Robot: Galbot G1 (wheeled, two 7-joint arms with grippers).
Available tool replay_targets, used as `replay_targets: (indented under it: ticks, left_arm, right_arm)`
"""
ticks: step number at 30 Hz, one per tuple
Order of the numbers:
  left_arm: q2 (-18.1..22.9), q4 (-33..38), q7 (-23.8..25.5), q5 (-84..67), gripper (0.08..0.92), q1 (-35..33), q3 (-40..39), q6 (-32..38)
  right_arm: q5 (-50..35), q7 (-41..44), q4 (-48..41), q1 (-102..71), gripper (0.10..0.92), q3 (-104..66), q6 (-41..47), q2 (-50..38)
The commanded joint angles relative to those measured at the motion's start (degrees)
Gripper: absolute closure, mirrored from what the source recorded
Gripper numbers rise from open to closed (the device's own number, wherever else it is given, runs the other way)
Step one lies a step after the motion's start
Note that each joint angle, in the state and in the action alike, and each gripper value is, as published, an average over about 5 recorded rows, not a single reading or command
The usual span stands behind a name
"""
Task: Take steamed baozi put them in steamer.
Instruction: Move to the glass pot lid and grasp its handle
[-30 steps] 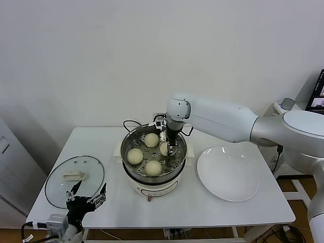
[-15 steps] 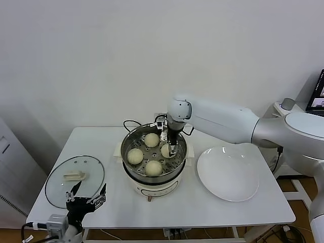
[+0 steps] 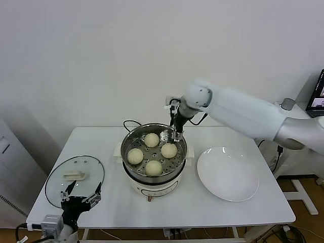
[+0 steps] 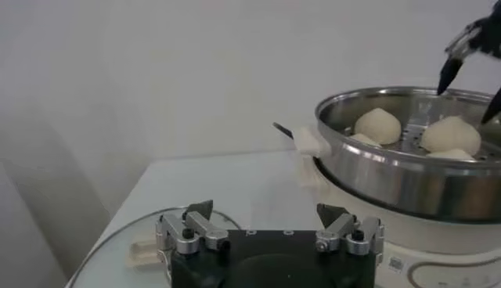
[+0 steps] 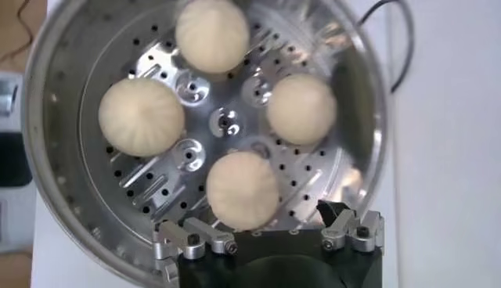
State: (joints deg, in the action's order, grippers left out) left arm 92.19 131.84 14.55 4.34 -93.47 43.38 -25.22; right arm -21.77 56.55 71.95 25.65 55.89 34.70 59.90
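We see all four steamed baozi [image 3: 152,153] lying on the perforated floor of the steamer [image 3: 129,168], which sits on its white cooker base in the middle of the white table [image 3: 212,207]. In the right wrist view the buns [image 5: 240,189] form a loose ring around the centre of the basket [image 5: 56,205], each apart from its neighbours. Our right gripper [image 3: 175,133] hangs above the far right part of the steamer rim, its fingers spread with nothing between them, clear of the nearest bun. Our left gripper [image 3: 79,194] is held well above the near left corner of the table, also spread and holding nothing, just beside the glass lid [image 3: 55,178] that lies flat on the tabletop. A white plate [image 3: 228,173] rests on the table to the right of the steamer.
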Motion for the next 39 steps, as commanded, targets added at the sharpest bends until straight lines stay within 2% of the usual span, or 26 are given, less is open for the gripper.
replay_targets:
  ticks: [1,8,13,17,24,29,31,33,36,39]
  left_arm:
    - [2.81,0.08,-0.97,-1.16,0.177,0.18,1.22,3.00]
    - [2.81,-1.77,-1.80,-3.42,0.177,1.76,-0.06,7.43]
    - [2.79,-4.73,-4.10,-2.28,0.177,5.84,-0.15,9.98]
    - [1.07,-6.42,-4.11,2.18,0.177,7.22,0.67,10.65]
    - [-2.67,-8.73,-2.65,11.83,0.177,8.83,2.74,13.16]
    - [-4.04,-12.18,-1.97,28.24,0.177,11.28,5.40,17.33]
    - [-6.29,-13.99,-3.34,37.56,0.177,11.80,5.79,20.24]
    - [-9.99,-15.71,-6.89,48.61,0.177,11.75,5.51,23.12]
    - [-17.55,-17.34,-12.16,63.75,0.177,9.52,3.59,25.02]
    - [-24.74,-18.14,-13.83,71.02,0.177,6.20,1.42,23.31]
  right_arm:
    - [-6.30,-13.72,6.82,-12.57,0.203,-27.34,-8.74,-10.27]
    - [-5.62,-27.50,15.09,-37.43,0.203,-56.20,-20.36,-12.30]
    - [-3.23,-36.61,20.01,-57.64,0.203,-76.24,-27.42,-6.98]
    - [-4.55,-42.35,21.19,-71.75,0.203,-87.98,-32.09,0.52]
    - [-11.28,-48.53,22.17,-88.81,0.203,-94.53,-37.78,9.25]
    - [-16.16,-52.01,24.44,-96.00,0.203,-95.75,-37.33,12.23]
    - [-16.89,-51.97,25.16,-97.86,0.203,-95.72,-37.39,12.47]
    - [-17.34,-51.68,25.40,-99.01,0.203,-95.24,-37.60,12.21]
    - [-17.58,-51.41,24.67,-98.79,0.203,-94.46,-37.77,11.45]
    - [-17.55,-51.50,23.39,-97.16,0.203,-93.62,-37.61,10.77]
